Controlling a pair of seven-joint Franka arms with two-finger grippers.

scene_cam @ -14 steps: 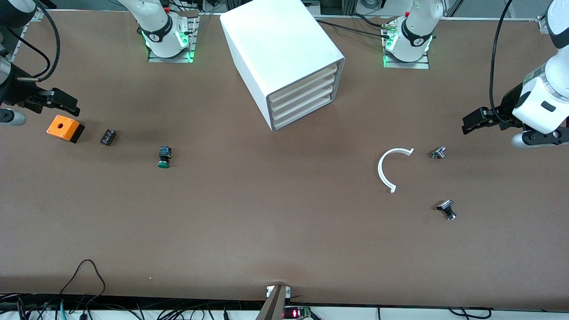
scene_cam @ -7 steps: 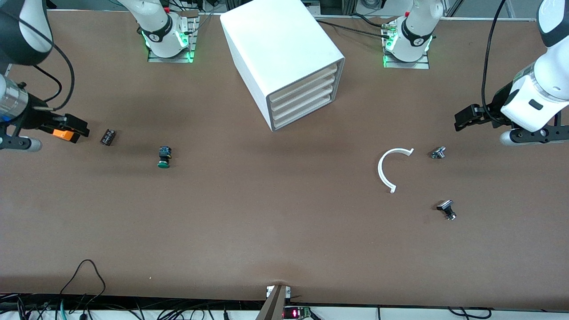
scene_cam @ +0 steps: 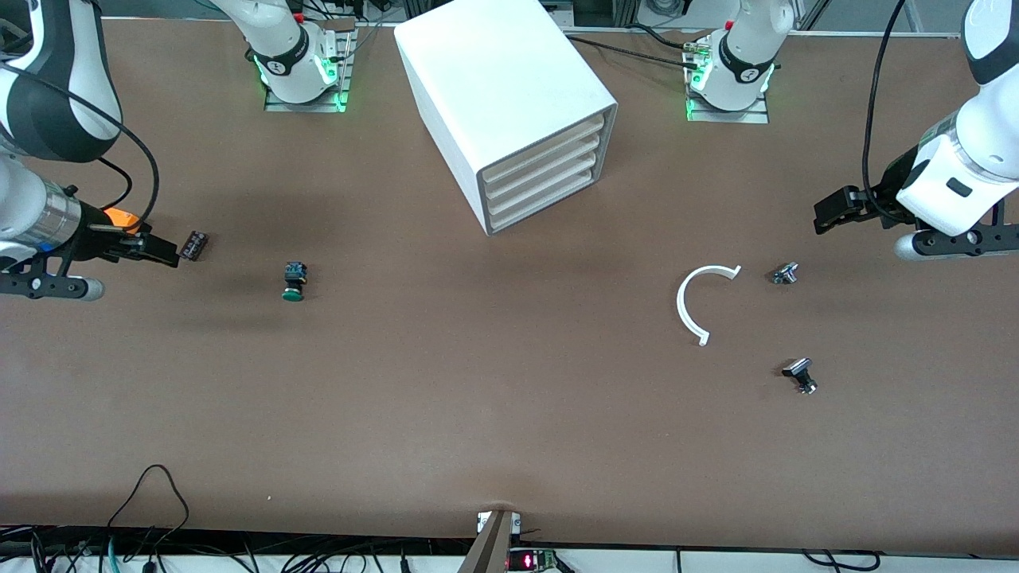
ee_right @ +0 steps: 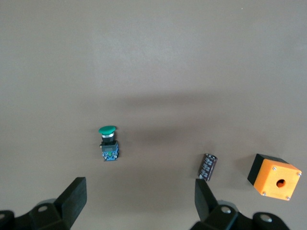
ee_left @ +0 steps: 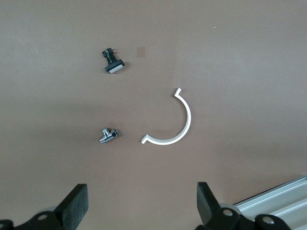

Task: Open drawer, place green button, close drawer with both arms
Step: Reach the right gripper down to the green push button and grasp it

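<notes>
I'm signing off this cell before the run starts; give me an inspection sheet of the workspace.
Surface: brown table, bare in the middle.
Job's things: cabinet, bottom drawer shut; green button lying on its side.
Clutter: orange box, small black cylinder, white curved strip, two knobs.
Grippers: right gripper open above the cylinder; left gripper open, empty.
Cables: bundles along the table's edge.
Surroundings: arm mounts at the back edge, metal post and small device at the front edge.
</notes>
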